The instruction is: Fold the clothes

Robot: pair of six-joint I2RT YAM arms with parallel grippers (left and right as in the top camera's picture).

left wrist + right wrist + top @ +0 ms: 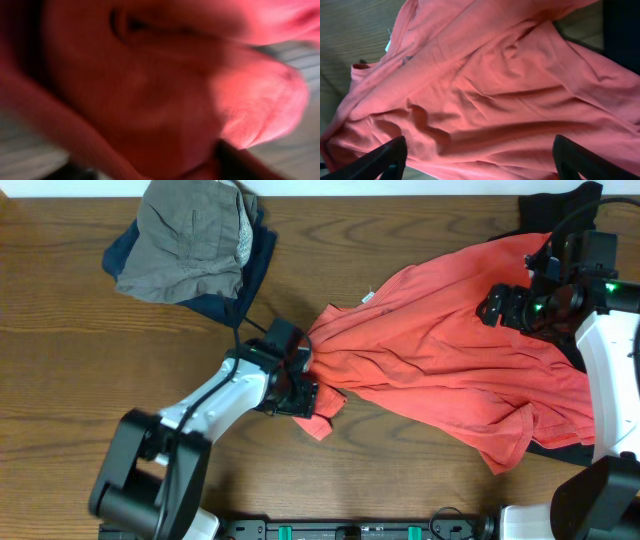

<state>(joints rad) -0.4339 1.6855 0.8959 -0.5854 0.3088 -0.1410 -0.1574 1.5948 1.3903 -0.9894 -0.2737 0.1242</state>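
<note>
Over dark wood worktop (60, 360): closing on bunched edge of crumpled coral-red fabric T-shirt (450, 370) with left fingers (298, 388), right fingers (387, 157) splayed empty above. Seemingly barely begun; nothing folded yet.

**Overhead view:** looks straight down from high above and takes in the whole brown wood-grain surface (60, 340).
**Left wrist view:** sits so near the crumpled coral-red fabric T-shirt (150, 100) that blurred red cloth fills the frame, with pale slivers at the lower corners.
**Right wrist view:** looks down from close above, past the two dark fingertips (380, 160) of the right hand (480, 165), onto the same garment.
All three views share this T-shirt.
</note>
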